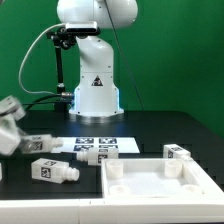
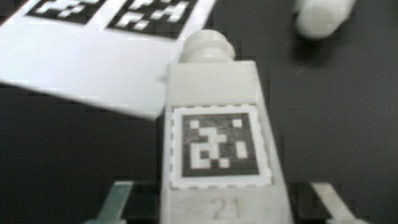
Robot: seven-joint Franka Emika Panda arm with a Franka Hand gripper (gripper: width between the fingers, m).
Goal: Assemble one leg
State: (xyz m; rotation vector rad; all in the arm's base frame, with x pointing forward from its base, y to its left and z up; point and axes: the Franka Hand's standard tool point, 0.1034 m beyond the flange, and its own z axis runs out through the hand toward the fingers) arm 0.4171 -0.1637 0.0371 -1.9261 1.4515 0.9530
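Fingers: two grey fingers (image 2: 121, 200) stand apart, one on each side of the leg. In the wrist view a finger shows on each side of the block, and the gripper (image 2: 217, 202) is closed on the leg.
Leg: a small white rectangular block (image 2: 214, 130) lies lengthwise between the fingers. A black-and-white square tag faces the wrist camera. Whether the block rests on the table or is lifted off it, I cannot tell.
Peg: a short round white peg (image 2: 210, 45) on the end of the leg that points away from the gripper.
Marker board: a thin flat white board (image 2: 80, 75) with square tags lies on the table just past the peg end.
Gripper in the room: in the exterior view it sits at that view's left edge, low over the table and tilted.
Other legs: one lies on the table near the front (image 1: 55, 170). Another lies at the near edge of the marker board (image 1: 90, 153). A third lies at the far right corner of the panel (image 1: 178, 152).
Panel: a large flat white square with a raised rim (image 1: 160, 187), towards the exterior view's right, well apart from the gripper.
Table: black surface (image 1: 150, 125).
Arm base: white (image 1: 95, 90), behind the marker board, in front of a green backdrop.
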